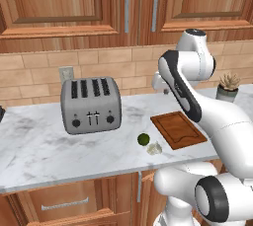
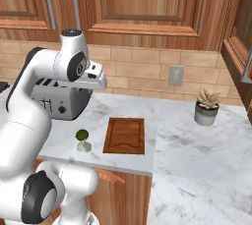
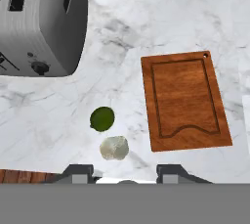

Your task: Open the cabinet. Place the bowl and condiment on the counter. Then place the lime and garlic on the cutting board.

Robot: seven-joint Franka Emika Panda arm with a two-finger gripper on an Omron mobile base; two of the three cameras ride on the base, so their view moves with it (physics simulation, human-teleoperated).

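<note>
currently hovering high over counter (image 3: pixel 146 27), gripper (image 3: pixel 126 173) looking down, fingers released and spread, grasping nothing. lime (image 3: pixel 102 119) and garlic (image 3: pixel 114 148) sitting just beside each other near front edge, between toaster (image 3: pixel 39 22) and cutting board (image 3: pixel 184 100), board bare. cabinet (image 1: pixel 64 3) doors appearing closed overhead; bowl and condiment likely inside. probably needing to start with cabinet: raising toward vertical bar handle (image 1: pixel 127 3), approaching square-on, closing around bar middle, pulling along door arc.

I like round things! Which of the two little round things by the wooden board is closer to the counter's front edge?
The garlic, the whitish lumpy one. The green lime sits just behind it, nearer the toaster.
</note>
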